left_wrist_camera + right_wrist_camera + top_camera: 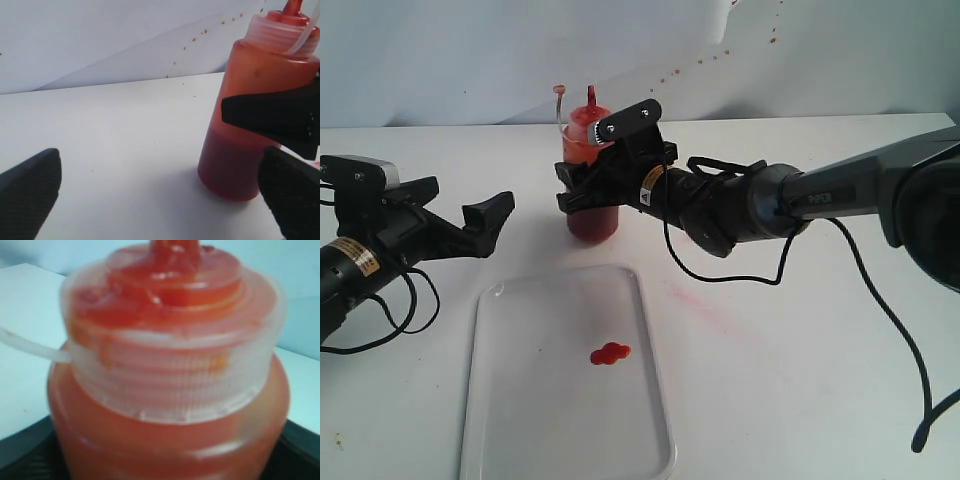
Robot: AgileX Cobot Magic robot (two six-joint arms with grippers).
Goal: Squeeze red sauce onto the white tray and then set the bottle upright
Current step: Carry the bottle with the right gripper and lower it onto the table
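Observation:
The bottle (592, 218) stands upright on the table beyond the white tray (520, 400), nozzle up, its tethered cap hanging to one side. My right gripper (582, 190) reaches in from the right and is shut on its body; in the right wrist view the bottle (170, 390) fills the frame between the black fingers (25, 455). A small blob of red sauce (610, 353) lies on the tray's right half. My left gripper (460, 208) hovers open and holds nothing, left of the bottle (245, 150), with its fingers (25, 195) wide apart.
A faint pinkish smear (695, 300) marks the table right of the tray. Red spatter dots (700, 60) run across the back wall. The right arm's black cable (925, 400) loops down at the right edge.

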